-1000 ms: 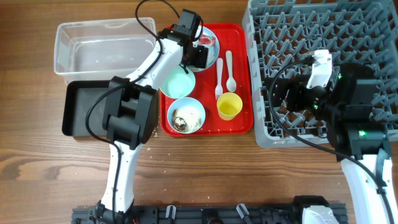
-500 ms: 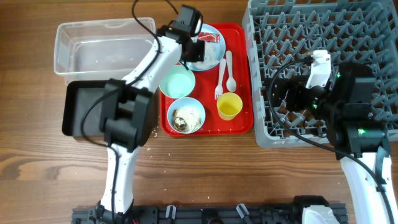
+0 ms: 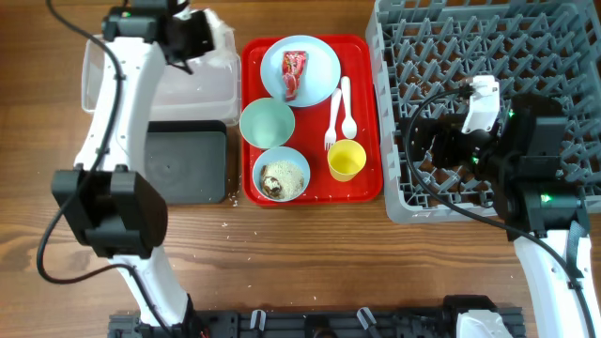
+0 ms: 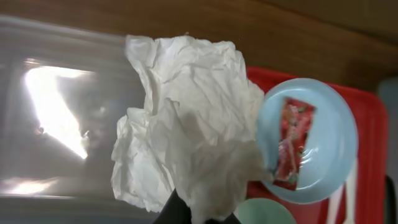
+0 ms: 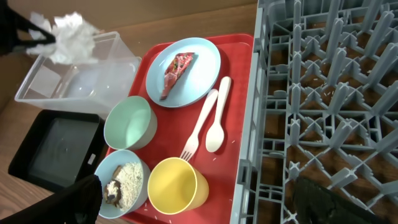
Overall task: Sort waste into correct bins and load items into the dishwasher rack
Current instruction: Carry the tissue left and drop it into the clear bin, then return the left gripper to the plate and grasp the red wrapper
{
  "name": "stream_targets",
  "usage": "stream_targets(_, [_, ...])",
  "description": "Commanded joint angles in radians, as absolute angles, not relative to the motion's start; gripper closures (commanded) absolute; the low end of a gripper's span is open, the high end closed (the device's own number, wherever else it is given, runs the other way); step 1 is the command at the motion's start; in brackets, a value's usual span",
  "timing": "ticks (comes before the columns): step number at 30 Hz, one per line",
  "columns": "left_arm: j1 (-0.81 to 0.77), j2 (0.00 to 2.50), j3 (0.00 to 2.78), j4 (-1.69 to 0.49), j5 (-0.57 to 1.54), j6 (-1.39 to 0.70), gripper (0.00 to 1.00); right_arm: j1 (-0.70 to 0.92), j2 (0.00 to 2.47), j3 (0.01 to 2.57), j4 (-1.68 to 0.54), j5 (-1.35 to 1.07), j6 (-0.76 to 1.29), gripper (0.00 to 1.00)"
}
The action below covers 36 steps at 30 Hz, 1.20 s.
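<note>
My left gripper [image 4: 199, 214] is shut on the crumpled white tissue [image 4: 189, 124] and holds it over the clear tub [image 3: 122, 84]; from overhead the left gripper [image 3: 192, 33] is at the tub's far right corner. The red-and-white wrapper [image 3: 295, 72] lies on the pale blue plate [image 3: 319, 66]. On the red tray are an empty bowl [image 3: 267, 123], a bowl of food scraps [image 3: 281, 175], the yellow cup [image 3: 346, 160], fork [image 3: 331, 117] and spoon [image 3: 346, 108]. My right gripper [image 5: 205, 205] stands open, empty, over the grey rack's [image 3: 488, 56] front-left part.
The black tray [image 3: 188, 164] sits in front of the clear tub, left of the red tray [image 3: 366, 188]. The red tray lies between the bins and the rack. A few crumbs are scattered on the wooden table near the black tray.
My left arm has lifted the tissue off the plate and swung left to above the clear tub, uncovering the plate, wrapper and black tray. The right arm has not moved.
</note>
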State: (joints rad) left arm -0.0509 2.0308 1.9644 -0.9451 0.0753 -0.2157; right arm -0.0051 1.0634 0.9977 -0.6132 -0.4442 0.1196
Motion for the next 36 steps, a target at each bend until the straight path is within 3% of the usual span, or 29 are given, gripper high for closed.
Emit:
stream_targets(1, [-0.004, 2.115, 1.943, -0.962, 0.073, -0.22, 0.78, 0.0, 1.074, 1.015, -0.611, -0.433, 0.131, 0.0])
stream_targets(3, [0.006, 2.138, 1.943, -0.955, 0.073, -0.22, 0.32, 0.0, 1.077, 1.015, -0.611, -0.433, 0.131, 0.0])
stream_targets(5, [0.007, 2.139, 1.943, -0.941, 0.074, -0.216, 0.01, 0.0, 1.082, 1.015, -0.612, -0.433, 0.132, 0.0])
stream_targets(15, [-0.153, 2.041, 2.016, -0.848, 0.148, -0.012, 0.0, 0.0, 1.096, 1.015, -0.611, -0.434, 0.134, 0.0])
stream_targets(17, [-0.26, 2.114, 2.016, -0.793, 0.147, 0.132, 0.0, 0.0, 1.096, 1.015, -0.616, -0.434, 0.133, 0.0])
stream_targets(20, [-0.32, 2.21, 2.016, -0.748, 0.131, 0.18, 0.01, 0.0, 1.096, 1.015, -0.623, -0.433, 0.133, 0.0])
stream_targets(31, [-0.382, 2.426, 2.016, -0.652, 0.13, 0.179, 0.01, 0.0, 1.096, 1.014, -0.631, -0.433, 0.131, 0.0])
stream_targets(35, [-0.382, 2.48, 2.016, -0.644, 0.13, 0.175, 0.07, 0.0, 1.096, 1.014, -0.642, -0.421, 0.131, 0.0])
stream_targets(36, [-0.382, 2.491, 2.016, -0.646, 0.13, 0.175, 0.2, 0.0, 1.096, 1.014, -0.646, -0.41, 0.131, 0.0])
